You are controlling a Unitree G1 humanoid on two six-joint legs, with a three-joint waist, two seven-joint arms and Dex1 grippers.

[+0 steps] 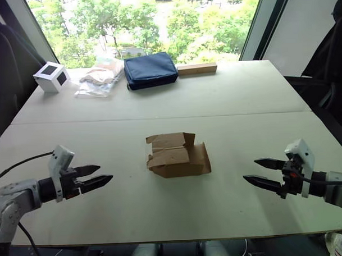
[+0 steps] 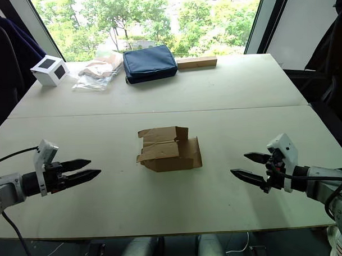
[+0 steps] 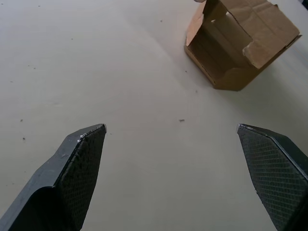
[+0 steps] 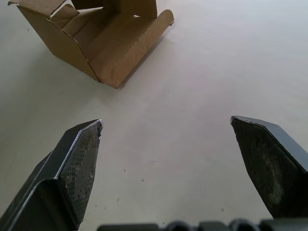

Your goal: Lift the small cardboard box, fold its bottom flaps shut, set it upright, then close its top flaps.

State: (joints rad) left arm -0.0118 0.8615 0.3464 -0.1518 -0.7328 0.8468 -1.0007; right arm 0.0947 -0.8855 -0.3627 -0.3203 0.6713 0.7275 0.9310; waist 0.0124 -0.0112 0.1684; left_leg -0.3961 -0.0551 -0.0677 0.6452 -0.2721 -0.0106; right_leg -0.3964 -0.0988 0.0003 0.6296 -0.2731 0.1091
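The left gripper [image 1: 99, 175] is hovering with its jaws spread and empty, pointing toward the small cardboard box [image 1: 178, 155] well off to its right. The box is lying on its side near the middle of the table [image 1: 232, 103], its long axis seemingly running from one gripper toward the other, flaps [image 1: 170, 141] splayed loose at both ends. The right gripper [image 1: 261, 172] is hovering on the box's other side, jaws likewise spread, about as far away. Which end is the bottom is hard to make out.
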